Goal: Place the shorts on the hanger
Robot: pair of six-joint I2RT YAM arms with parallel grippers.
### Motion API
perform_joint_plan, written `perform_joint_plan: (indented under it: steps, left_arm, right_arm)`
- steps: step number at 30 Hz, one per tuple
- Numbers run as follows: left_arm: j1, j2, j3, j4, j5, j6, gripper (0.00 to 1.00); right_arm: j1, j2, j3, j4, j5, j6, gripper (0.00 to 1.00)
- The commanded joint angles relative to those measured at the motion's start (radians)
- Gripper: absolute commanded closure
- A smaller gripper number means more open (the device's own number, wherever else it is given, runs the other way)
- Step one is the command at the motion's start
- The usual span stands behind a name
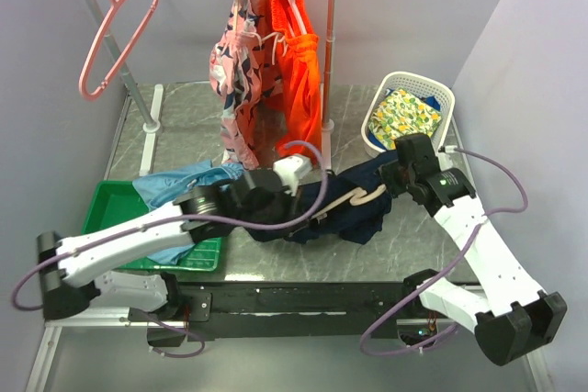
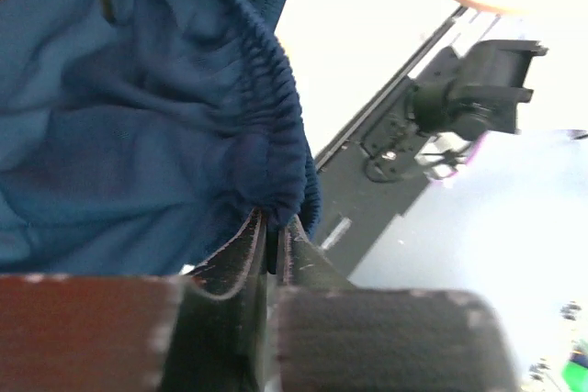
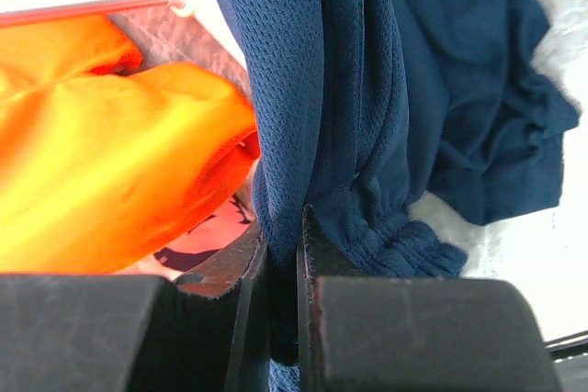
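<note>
So the navy shorts (image 1: 366, 218) are bunched up in the middle of the surface (image 1: 294, 259), strung between the two arms. The tan hanger (image 1: 353, 197) shows against the dark cloth. From the top view I honestly can't tell if it's lying on the fabric or already partly tucked into it.

The left hand (image 2: 276, 227) is clamped tight on the gathered elastic waistband, with the ruffled edge poking out right at the fingertips. The right hand (image 3: 283, 236) is pinched closed on a fold of the same navy mesh, with the rest of the leg hanging off to the side. The orange shorts (image 3: 110, 162) on the rack are just behind it.

Handling-wise, my read is that this stuff is light, floppy and a bit slick, typical athletic mesh. It won't hold any shape, so wherever it's not gripped it'll sag and fold over itself. The waistband is the only part with some body, so that's where to hold it, one grip at each end to stretch it open for the hanger. A pinch on loose leg fabric will probably just drag a single layer. The hanger looks thin and rigid, and it'd be easy to knock sideways.
</note>
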Motion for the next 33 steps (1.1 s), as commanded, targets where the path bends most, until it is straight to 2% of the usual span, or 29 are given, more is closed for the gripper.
perform_joint_plan:
  steps: [1, 2, 3, 4, 7, 9, 13, 15, 18, 23, 26, 29, 33]
  left_arm:
    - [0.002, 0.113, 0.082, 0.078, 0.019, 0.085, 0.86]
    - [0.003, 0.13, 0.091, 0.082, 0.019, 0.096, 0.81]
    - [0.005, 0.142, 0.099, 0.084, 0.019, 0.105, 0.67]
    - [0.008, 0.159, 0.107, 0.084, -0.024, 0.12, 0.58]
    - [0.028, 0.161, 0.113, 0.101, -0.05, 0.148, 0.45]
    - [0.033, 0.151, 0.121, 0.096, -0.064, 0.168, 0.3]
    - [0.033, 0.122, 0.157, 0.035, -0.083, 0.215, 0.15]
    - [0.033, 0.095, 0.157, -0.009, -0.084, 0.252, 0.1]
    - [0.031, -0.002, 0.119, -0.078, -0.125, 0.294, 0.1]
    - [0.002, -0.076, -0.074, -0.106, -0.234, 0.269, 0.13]
    - [-0.105, -0.062, -0.128, -0.057, -0.325, 0.243, 0.12]
    - [-0.159, 0.005, -0.12, -0.06, -0.425, 0.234, 0.11]
    - [-0.202, 0.05, -0.122, -0.004, -0.463, 0.275, 0.1]
  right_arm:
    - [0.018, 0.032, 0.064, -0.007, 0.03, 0.063, 1.0]
    - [0.013, 0.033, 0.046, -0.01, 0.023, 0.063, 1.0]
    - [0.009, 0.035, 0.035, -0.014, 0.009, 0.063, 1.0]
    - [0.006, 0.032, 0.024, -0.01, -0.004, 0.062, 1.0]
    - [-0.008, 0.018, -0.026, 0.009, -0.014, 0.062, 1.0]
    - [-0.011, 0.02, -0.034, 0.011, -0.013, 0.063, 1.0]
    - [-0.017, 0.052, -0.051, 0.031, -0.048, 0.057, 1.0]
    - [-0.019, 0.066, -0.049, 0.031, -0.057, 0.051, 1.0]
    - [-0.019, 0.087, -0.048, 0.037, -0.071, 0.045, 1.0]
    - [-0.019, 0.11, -0.031, 0.04, -0.089, 0.026, 1.0]
    - [-0.019, 0.127, -0.016, 0.032, -0.1, 0.013, 1.0]
    - [-0.019, 0.141, 0.0, 0.016, -0.111, 0.0, 1.0]
    - [-0.019, 0.135, 0.0, 0.013, -0.122, -0.006, 1.0]
